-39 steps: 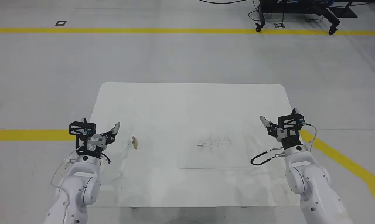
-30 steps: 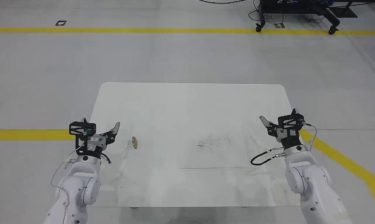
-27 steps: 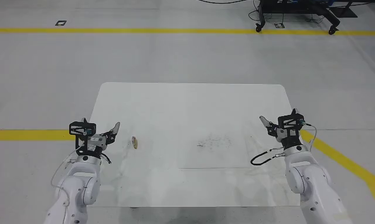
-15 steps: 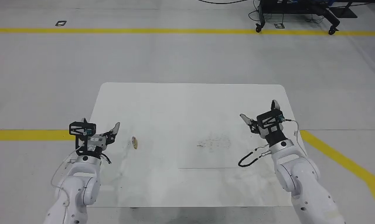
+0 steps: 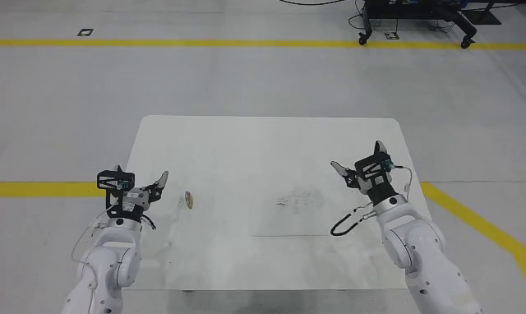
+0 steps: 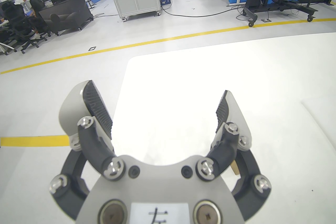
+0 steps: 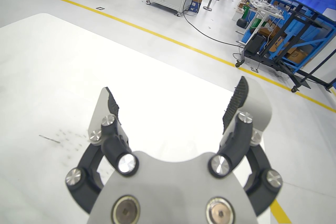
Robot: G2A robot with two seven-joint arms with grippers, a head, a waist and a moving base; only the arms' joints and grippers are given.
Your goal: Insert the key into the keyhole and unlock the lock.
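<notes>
- brass piece (image 5: pixel 188 200), key or lock i can't tell, lies at the left of the table (image 5: pixel 271 150), long axis running near to far.
- left gripper (image 5: pixel 141 182) is nearer, jaws wide and empty; the piece sits just to its right.
- right gripper (image 5: pixel 357 156), jaws also wide, is well apart.

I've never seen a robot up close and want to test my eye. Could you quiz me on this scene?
1. True or false: the left gripper and the right gripper each hold something.
2. The small brass object on the table lies nearest: A) the left gripper, B) the right gripper, C) the far edge.
3. What colour is the table?
Key: 1 false, both are open and empty; 2 A; 3 white.
</notes>
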